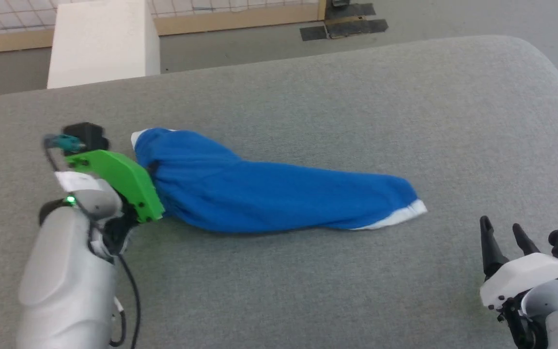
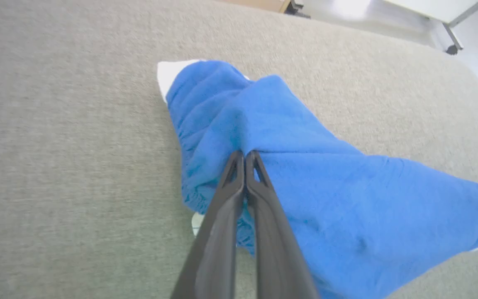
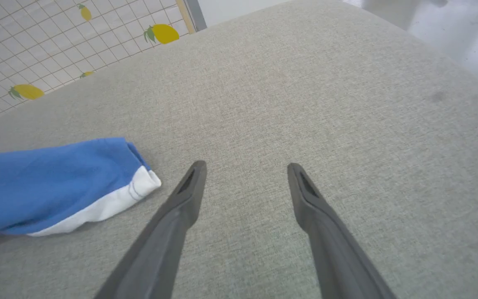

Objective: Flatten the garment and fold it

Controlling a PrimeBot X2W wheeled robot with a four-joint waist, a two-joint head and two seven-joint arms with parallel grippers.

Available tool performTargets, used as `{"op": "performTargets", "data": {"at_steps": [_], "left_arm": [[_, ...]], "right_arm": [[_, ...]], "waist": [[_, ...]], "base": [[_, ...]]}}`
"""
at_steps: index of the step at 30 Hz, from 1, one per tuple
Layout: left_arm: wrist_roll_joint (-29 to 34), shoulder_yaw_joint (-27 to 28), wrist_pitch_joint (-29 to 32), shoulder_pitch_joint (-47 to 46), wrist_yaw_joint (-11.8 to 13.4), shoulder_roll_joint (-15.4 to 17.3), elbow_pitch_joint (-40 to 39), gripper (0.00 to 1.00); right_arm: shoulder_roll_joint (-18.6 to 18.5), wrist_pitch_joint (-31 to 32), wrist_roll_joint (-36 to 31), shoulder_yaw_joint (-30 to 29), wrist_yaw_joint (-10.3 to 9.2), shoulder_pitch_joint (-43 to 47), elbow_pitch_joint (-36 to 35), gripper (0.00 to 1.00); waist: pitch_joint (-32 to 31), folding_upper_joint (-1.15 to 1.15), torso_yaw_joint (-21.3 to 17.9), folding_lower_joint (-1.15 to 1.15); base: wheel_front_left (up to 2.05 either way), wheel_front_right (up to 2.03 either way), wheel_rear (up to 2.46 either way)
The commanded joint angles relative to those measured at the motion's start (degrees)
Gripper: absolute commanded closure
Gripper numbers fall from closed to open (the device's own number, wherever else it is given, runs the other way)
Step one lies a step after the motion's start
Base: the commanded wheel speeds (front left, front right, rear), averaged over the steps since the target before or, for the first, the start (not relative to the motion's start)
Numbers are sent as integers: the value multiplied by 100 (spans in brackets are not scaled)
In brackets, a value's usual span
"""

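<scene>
Garment (image 1: 269, 198) on grey cushion (image 1: 308, 97) — left tool (image 2: 245, 154) pinching its waistband edge, perhaps; right tool (image 3: 247, 167) gaping near hem.

Between the spread jaws of the right gripper (image 3: 245, 170) and ahead of them, the grey surface (image 3: 305, 104) lay bare and gave free passage. To the left of these jaws the garment (image 3: 56, 182) lay near, not touching. The left gripper (image 2: 245, 155) had its jaws pinched on a garment fold. Cloth blocked the way ahead and right of them, while bare surface lay to their left.
</scene>
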Motion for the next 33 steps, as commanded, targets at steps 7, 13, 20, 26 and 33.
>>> {"op": "performTargets", "data": {"at_steps": [7,13,20,26,33], "left_arm": [[-421,565,-516,852,109,55,-1205,100],[-551,288,102,2879,247,-166,-2274,100],[-680,14,785,3876,456,-272,-2293,80],[-722,822,-473,3474,536,-285,-2797,0],[708,983,-3357,3187,395,-69,-2791,0]], "right_arm": [[2,-83,10,104,-9,-67,189,0],[2,-115,31,101,-9,-10,326,0],[2,-56,-5,119,-9,7,404,0],[2,174,-143,389,-9,-213,294,0],[2,1149,-552,1363,-9,-996,368,0]], "waist": [[-457,0,519,-1],[-537,0,715,-1],[-590,0,937,-1],[-682,0,1068,-1],[-592,0,1124,-1]], "base": [[0,0,0],[0,0,0],[0,0,0],[0,0,0],[0,0,0]]}}
